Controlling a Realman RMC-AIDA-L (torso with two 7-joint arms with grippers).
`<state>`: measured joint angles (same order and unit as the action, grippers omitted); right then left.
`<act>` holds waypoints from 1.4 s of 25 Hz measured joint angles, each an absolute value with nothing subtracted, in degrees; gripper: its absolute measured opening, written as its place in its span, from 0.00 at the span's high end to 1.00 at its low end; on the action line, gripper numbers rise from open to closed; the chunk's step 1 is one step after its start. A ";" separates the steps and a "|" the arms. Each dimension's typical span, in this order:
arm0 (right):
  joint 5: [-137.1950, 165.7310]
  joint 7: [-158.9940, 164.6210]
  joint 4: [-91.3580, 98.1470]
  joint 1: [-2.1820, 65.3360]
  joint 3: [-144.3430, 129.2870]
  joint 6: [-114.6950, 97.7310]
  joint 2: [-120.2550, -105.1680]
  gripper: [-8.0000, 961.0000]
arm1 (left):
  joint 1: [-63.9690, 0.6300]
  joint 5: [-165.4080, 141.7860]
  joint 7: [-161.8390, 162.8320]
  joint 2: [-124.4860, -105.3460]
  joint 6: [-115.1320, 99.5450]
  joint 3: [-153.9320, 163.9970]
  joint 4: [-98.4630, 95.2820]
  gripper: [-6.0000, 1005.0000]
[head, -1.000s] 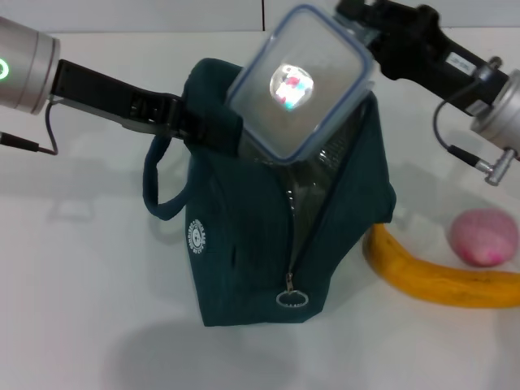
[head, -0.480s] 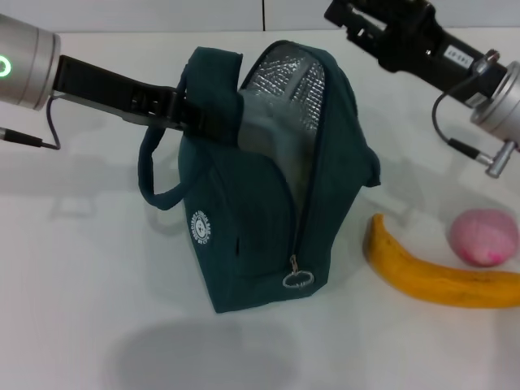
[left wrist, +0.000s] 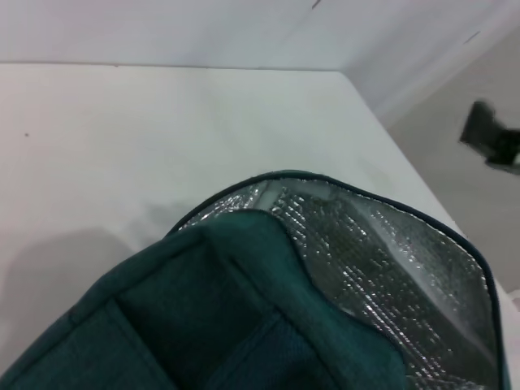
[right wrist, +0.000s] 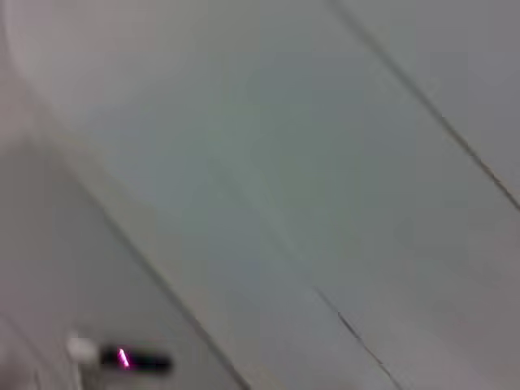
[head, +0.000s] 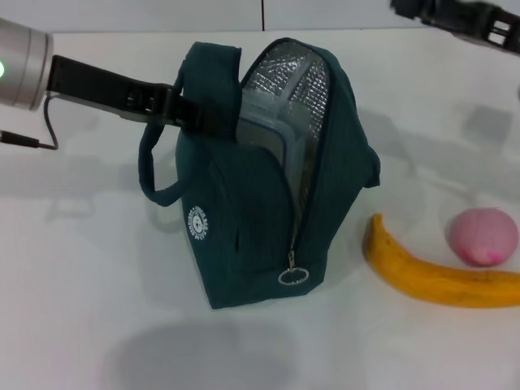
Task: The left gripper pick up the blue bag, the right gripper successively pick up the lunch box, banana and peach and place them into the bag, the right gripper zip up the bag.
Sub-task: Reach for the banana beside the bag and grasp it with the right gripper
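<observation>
The blue bag stands upright in the middle of the table with its zipper undone and its silver lining showing. My left gripper is shut on the bag's top edge beside a handle, holding the mouth open. The lunch box sits inside the bag; only its clear lid edge shows. The banana lies on the table right of the bag, with the peach just beyond it. My right gripper is high at the far right, well clear of the bag. The left wrist view shows the bag's rim.
The ring zipper pull hangs at the low front end of the bag's opening. A loose handle loop droops on the bag's left side. White tabletop surrounds the bag.
The lunch box, held above the bag a second ago, now sits inside it. My right gripper let it go and pulled away to the right. The bag has straightened a little.
</observation>
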<state>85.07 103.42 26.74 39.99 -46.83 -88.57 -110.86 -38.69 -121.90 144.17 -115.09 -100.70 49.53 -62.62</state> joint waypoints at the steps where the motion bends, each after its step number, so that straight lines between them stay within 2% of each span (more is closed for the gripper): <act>1: 85.62 103.43 28.20 39.83 -48.95 -88.24 -109.61 0.25 | -38.15 -121.10 143.81 -115.11 -100.70 49.51 -62.59 0.96; 4: 88.26 104.15 32.66 39.63 -53.98 -89.07 -106.60 0.25 | -37.40 -120.31 143.24 -115.13 -100.70 49.13 -62.58 0.96; 5: 89.63 104.59 34.26 39.59 -55.13 -89.56 -106.02 0.25 | -37.30 -120.24 143.16 -115.13 -100.70 48.95 -62.58 0.96; 8: 97.76 106.70 40.55 39.77 -57.00 -91.28 -105.39 0.25 | -37.02 -120.22 143.01 -115.14 -100.71 48.37 -62.58 0.96; 11: 107.55 108.53 47.89 40.37 -57.14 -95.21 -105.82 0.25 | -36.95 -120.20 143.00 -115.14 -100.72 48.25 -62.53 0.96; 15: 121.40 113.95 59.00 42.50 -57.19 -103.91 -107.65 0.25 | -36.93 -120.17 143.00 -115.14 -100.73 48.24 -61.99 0.96; 19: 131.48 118.08 68.74 44.17 -58.00 -111.18 -111.50 0.25 | -37.04 -120.15 143.03 -115.19 -100.72 48.25 -61.41 0.96; 21: 135.49 119.77 72.97 44.40 -60.08 -112.90 -114.04 0.24 | -37.13 -120.14 143.15 -115.25 -100.72 48.25 -61.18 0.96; 23: 138.29 122.01 74.46 44.40 -64.19 -112.50 -115.29 0.25 | -37.13 -120.13 143.27 -115.34 -100.72 48.25 -61.14 0.96; 35: 139.79 128.78 69.63 43.36 -86.60 -98.64 -115.89 0.28 | -37.27 -120.04 143.13 -115.99 -100.72 48.25 -61.15 0.96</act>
<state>139.79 128.78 69.63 43.36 -86.60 -98.64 -115.89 -37.27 -120.04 143.13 -115.99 -100.72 48.25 -61.15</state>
